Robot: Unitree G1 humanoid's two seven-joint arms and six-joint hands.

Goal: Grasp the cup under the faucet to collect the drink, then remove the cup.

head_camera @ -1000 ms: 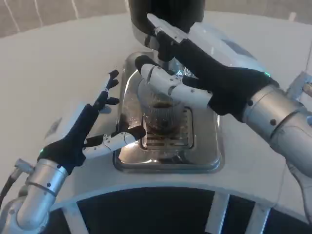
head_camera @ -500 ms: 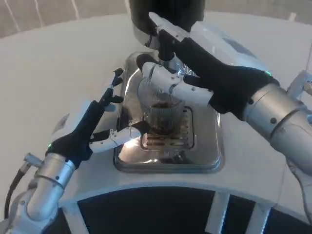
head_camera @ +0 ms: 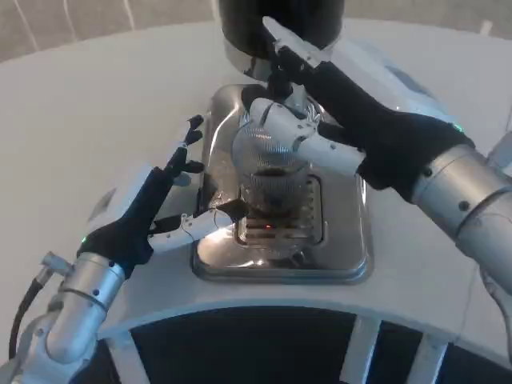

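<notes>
1. The right hand (head_camera: 352, 120) grips the cup (head_camera: 268, 172) under the faucet (head_camera: 280, 76), and has stayed at about the same height since a second ago.
2. The left hand (head_camera: 152, 212), fingers spread, has edged nearer the drip tray (head_camera: 344, 256).
3. Dark drink shows inside; the cup still stands on the tray.

This looks like a robot test setup in a lab or demo room rather than a home kitchen. A plain round white table (head_camera: 96, 104) carries a lone drink station: a polished steel drip tray (head_camera: 352, 256) with a slotted grate (head_camera: 308, 220), set near the tabletop's front edge, and a dark cylindrical dispenser (head_camera: 280, 20) standing at the tray's far end. Beyond the tabletop's far edge lies grey flooring with pale lines (head_camera: 48, 24). White frame struts (head_camera: 356, 352) show under the front edge.
</notes>
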